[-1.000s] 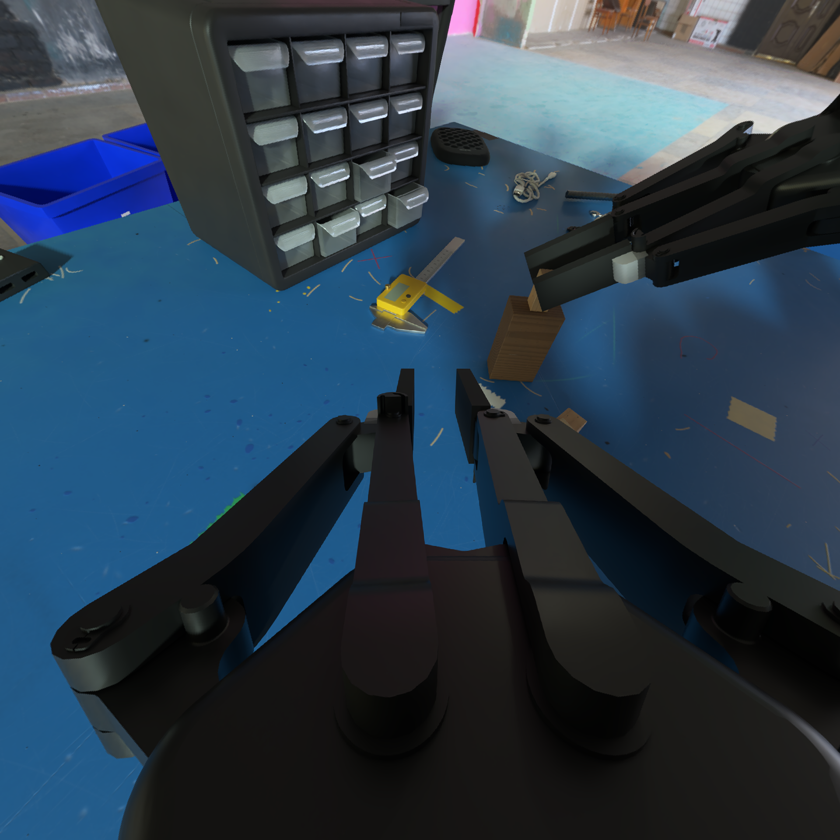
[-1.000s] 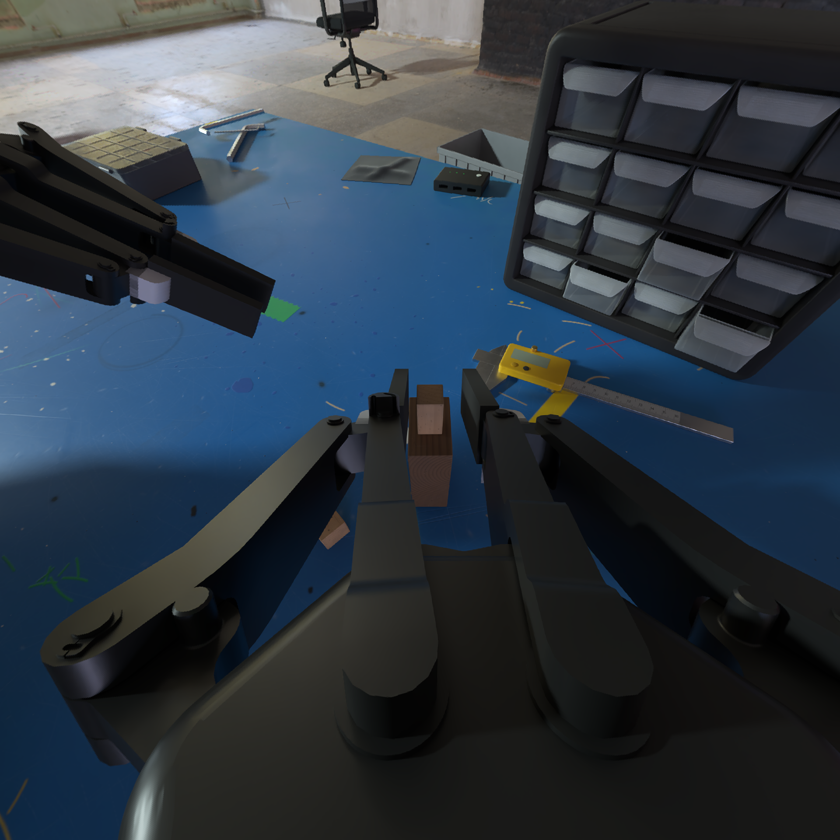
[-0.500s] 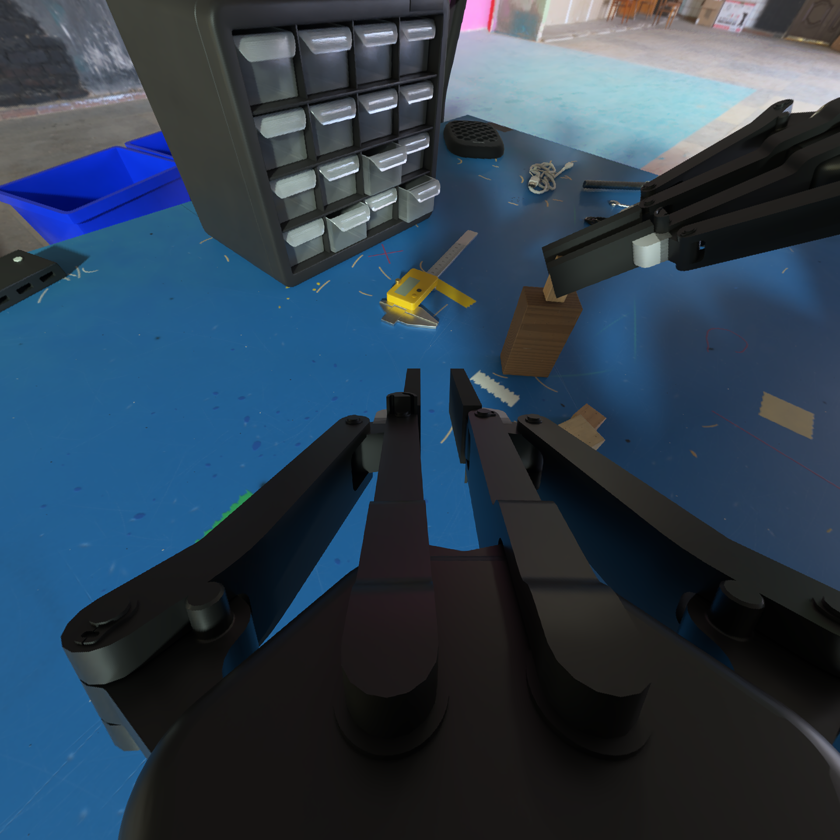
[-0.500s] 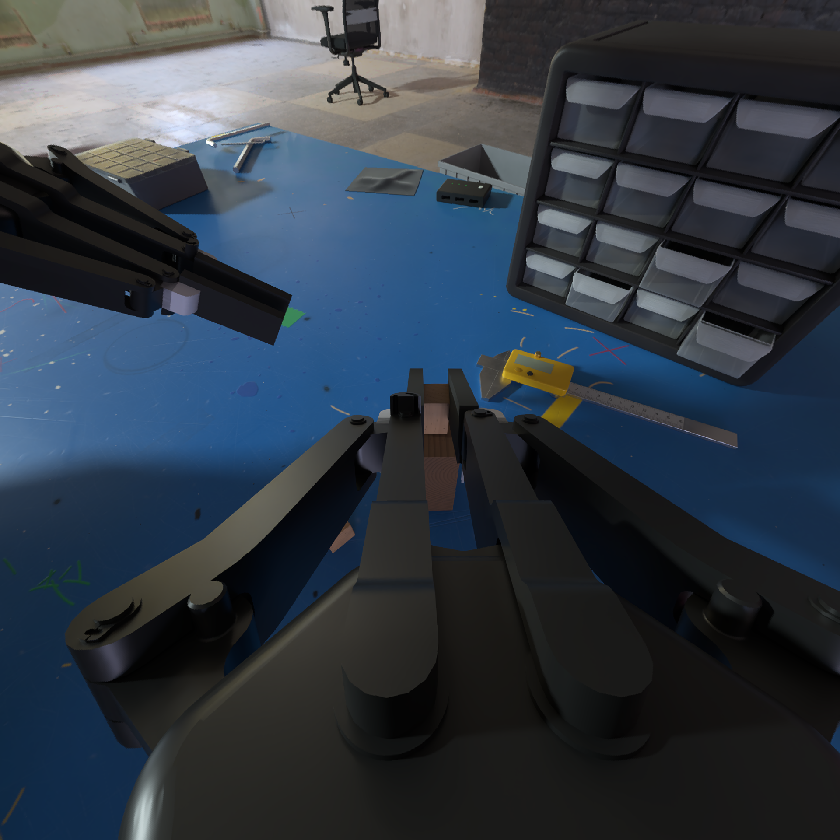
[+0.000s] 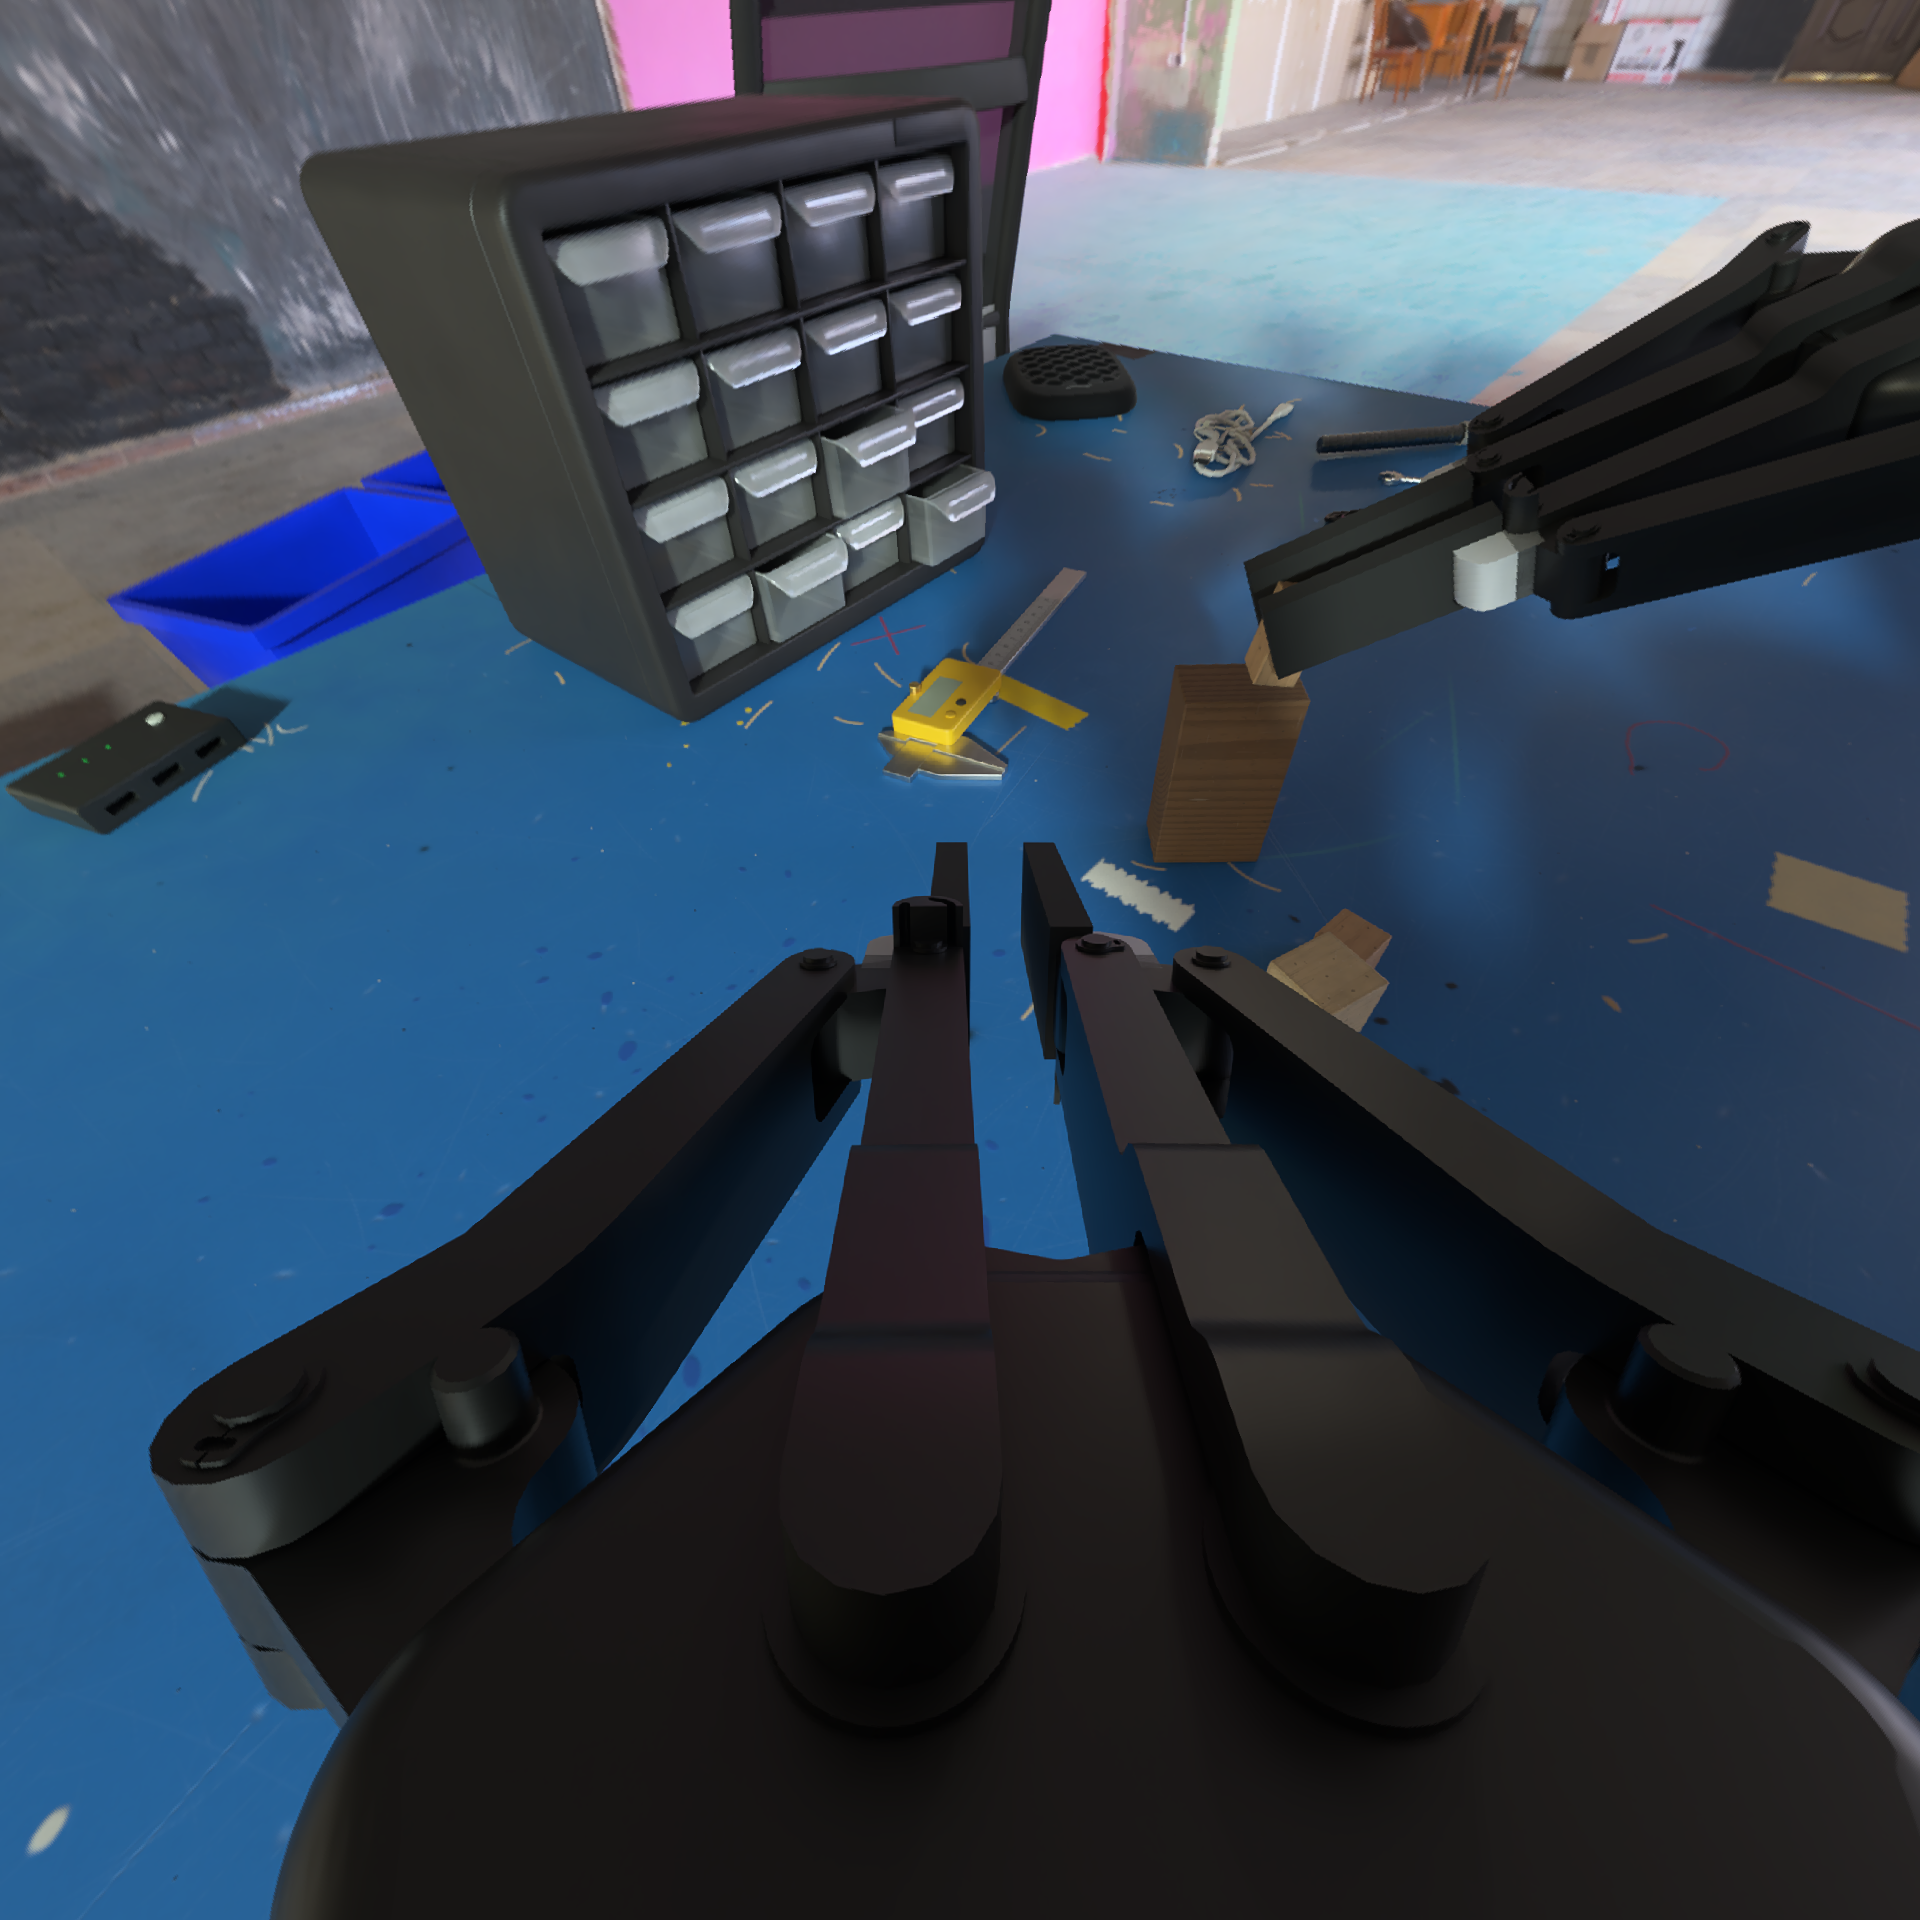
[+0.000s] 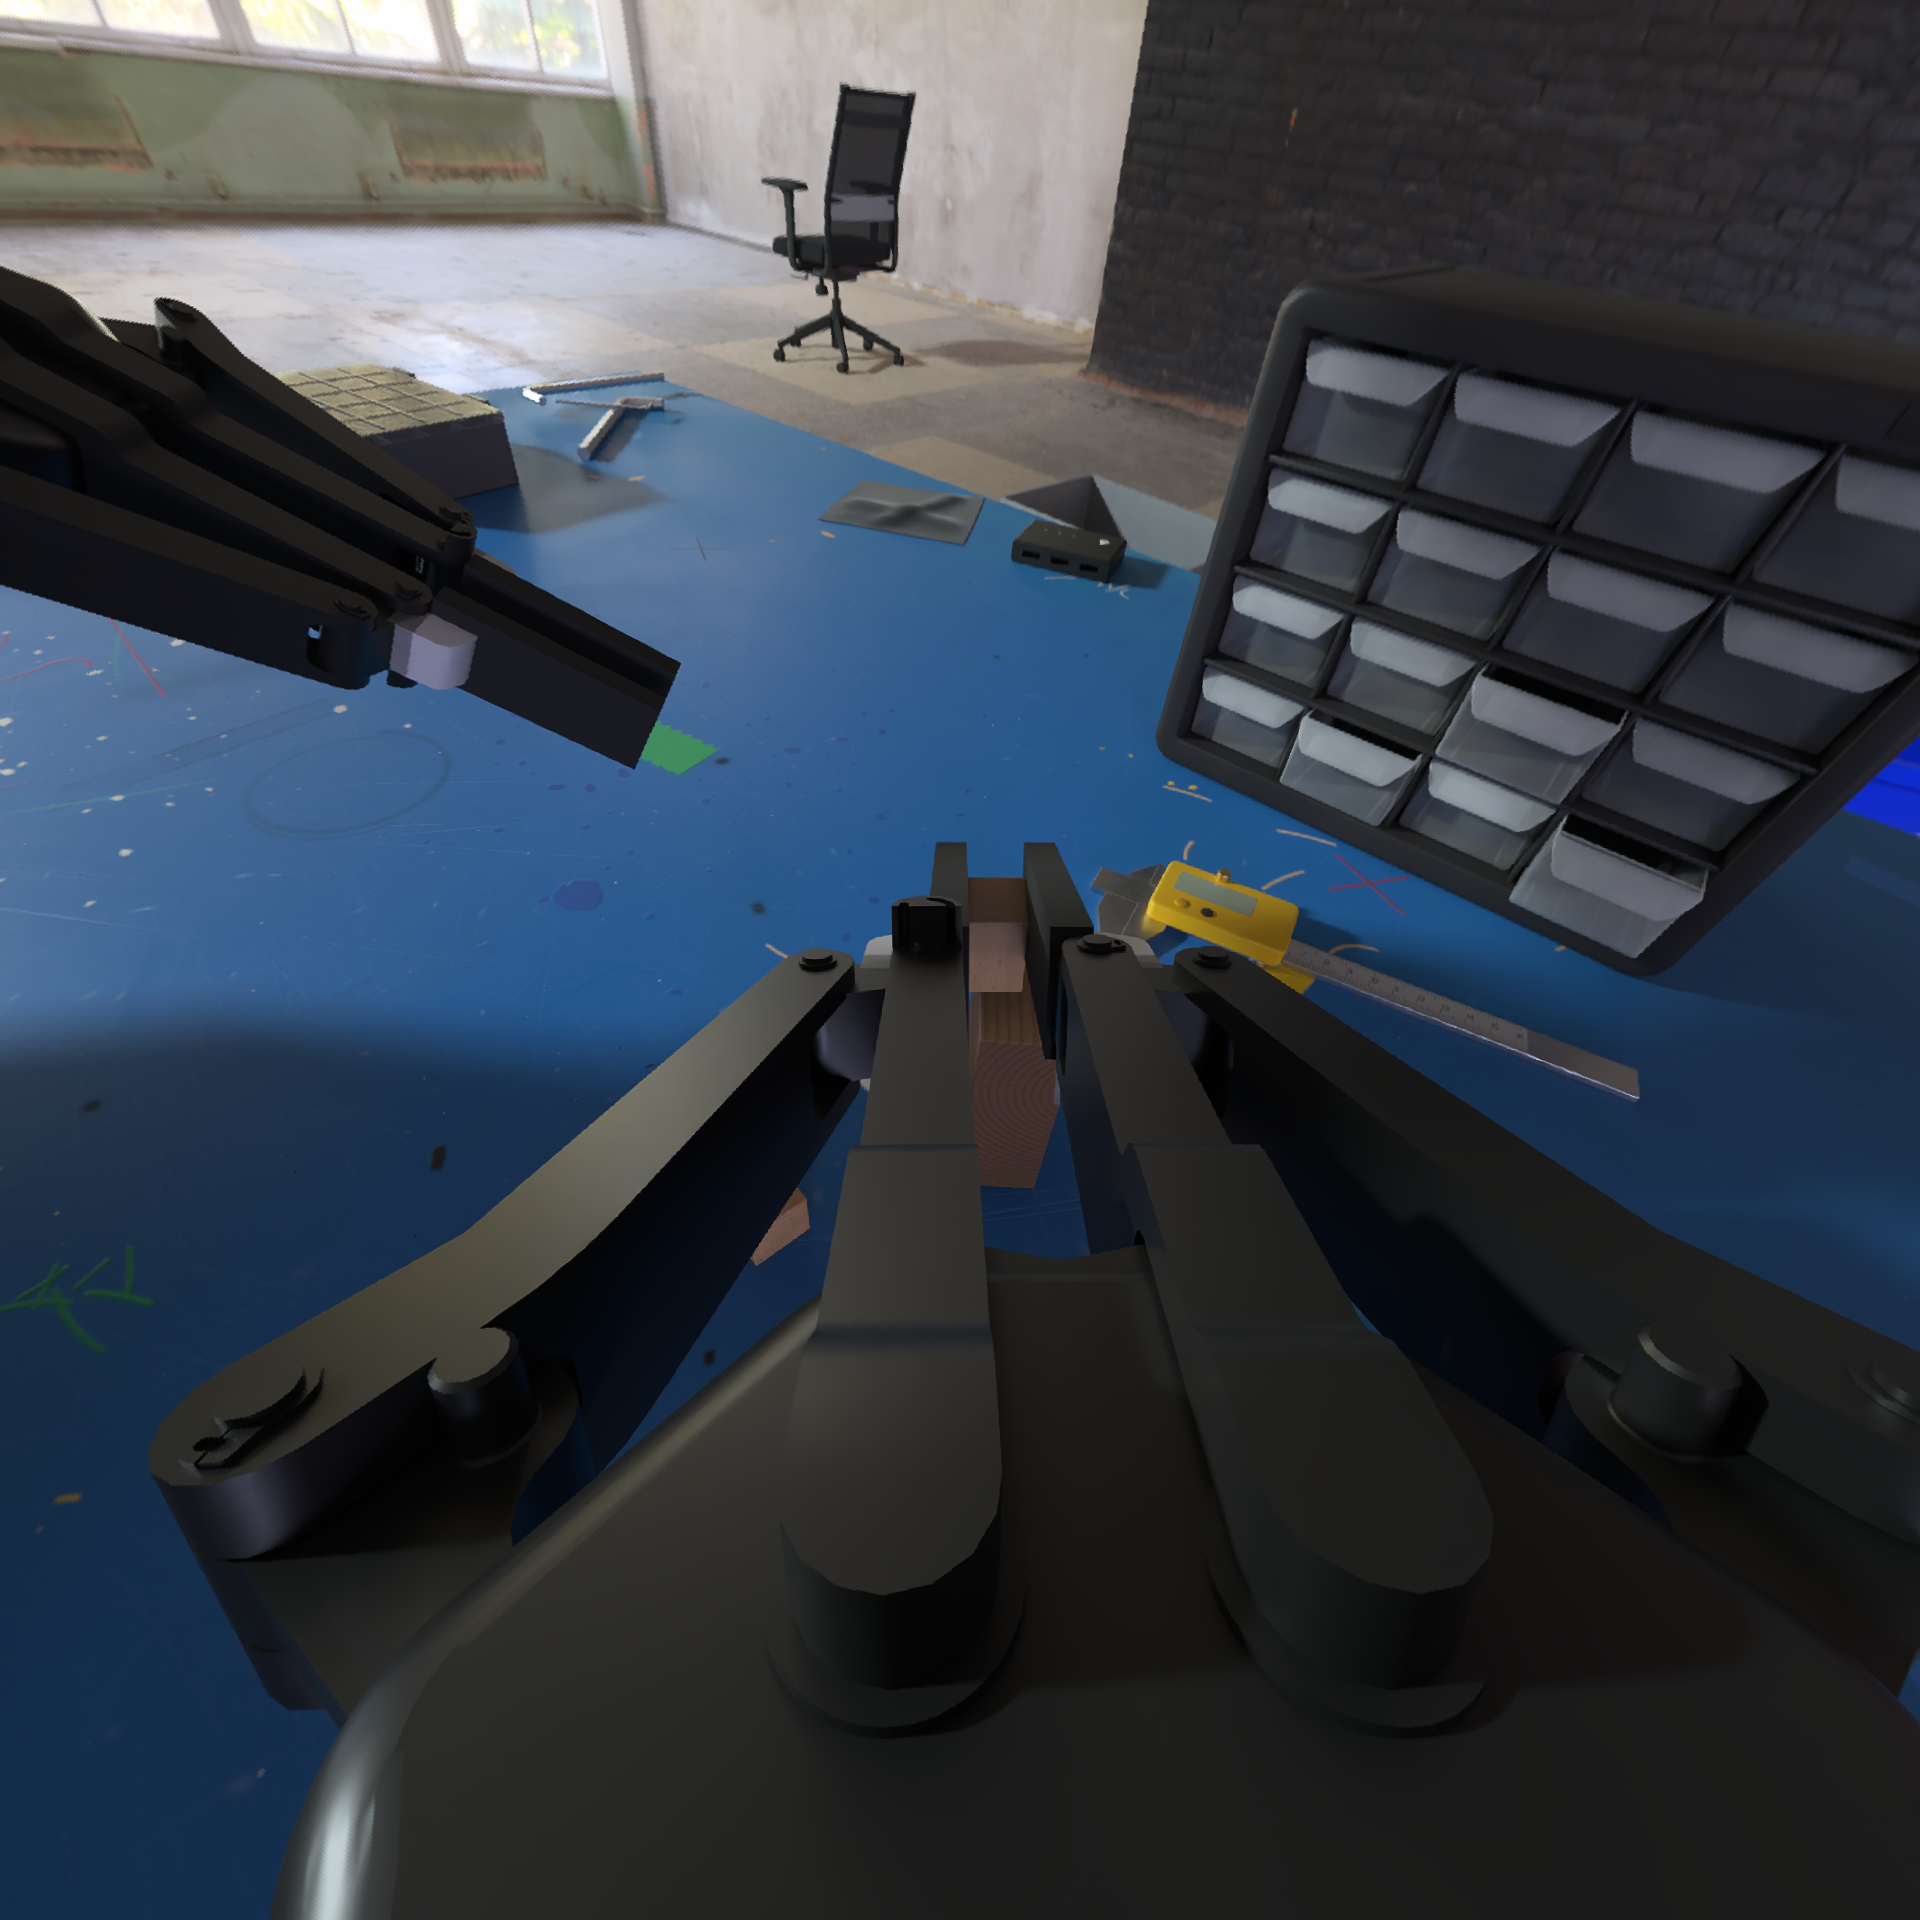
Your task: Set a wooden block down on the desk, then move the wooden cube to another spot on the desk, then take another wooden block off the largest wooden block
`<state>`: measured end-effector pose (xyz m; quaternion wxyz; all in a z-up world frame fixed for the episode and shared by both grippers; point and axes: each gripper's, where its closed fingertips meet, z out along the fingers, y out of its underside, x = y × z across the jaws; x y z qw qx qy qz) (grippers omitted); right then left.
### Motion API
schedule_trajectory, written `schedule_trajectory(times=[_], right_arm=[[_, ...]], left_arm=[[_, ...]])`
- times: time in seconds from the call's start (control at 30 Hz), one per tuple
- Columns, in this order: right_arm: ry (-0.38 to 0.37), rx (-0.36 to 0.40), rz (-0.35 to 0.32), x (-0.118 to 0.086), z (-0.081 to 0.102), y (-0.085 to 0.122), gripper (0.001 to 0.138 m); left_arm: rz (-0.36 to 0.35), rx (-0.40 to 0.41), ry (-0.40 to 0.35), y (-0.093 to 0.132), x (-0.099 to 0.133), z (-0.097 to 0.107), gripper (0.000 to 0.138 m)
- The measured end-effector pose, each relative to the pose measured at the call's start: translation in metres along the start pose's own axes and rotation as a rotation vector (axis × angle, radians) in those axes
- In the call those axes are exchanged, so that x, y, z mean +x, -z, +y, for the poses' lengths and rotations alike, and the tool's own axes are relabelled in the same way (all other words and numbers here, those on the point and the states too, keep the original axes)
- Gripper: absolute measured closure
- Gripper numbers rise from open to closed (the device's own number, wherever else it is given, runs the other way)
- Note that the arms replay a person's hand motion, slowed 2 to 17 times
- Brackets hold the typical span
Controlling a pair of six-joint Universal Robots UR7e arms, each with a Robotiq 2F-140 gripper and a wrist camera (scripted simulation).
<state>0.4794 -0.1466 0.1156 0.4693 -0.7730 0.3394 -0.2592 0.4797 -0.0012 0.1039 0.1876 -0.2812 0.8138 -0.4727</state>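
While the small pale wooden block (image 6: 1000,940) sits pinched at centre frame in the right wrist view, the right tool (image 6: 995,883) has narrowed its fingers onto the block's two sides — a firm hold, by the look of it. Beneath it stands the tall dark-grained wooden block (image 5: 1221,771), upright on the blue bench (image 5: 416,987). A straight lift seems best, so the tall one is not tipped. Lower right of that block in the left wrist view lies the light wooden cube (image 5: 1335,966). The left tool (image 5: 994,883) hovers nearly closed, gripping nothing — well apart.

Dim, sharp wide-angle views; soft shadow darkens the blue desk (image 6: 312,1039).
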Motion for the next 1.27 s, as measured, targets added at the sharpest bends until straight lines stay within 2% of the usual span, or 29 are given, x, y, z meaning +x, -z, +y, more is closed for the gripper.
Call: schedule_trajectory(times=[0.37, 0.77, 1.27], right_arm=[[0.090, 0.115, -0.001, -0.012, -0.002, 0.018, 0.124], [0.192, 0.185, -0.017, -0.029, 0.011, 0.038, 0.124], [0.308, 0.291, -0.025, -0.051, 0.020, 0.063, 0.124]], left_arm=[[-0.004, 0.075, -0.123, 0.015, 0.014, 0.004, 0.124], [0.059, 0.149, -0.273, 0.031, 0.043, 0.018, 0.121], [0.100, 0.232, -0.427, 0.050, 0.072, 0.027, 0.118]])
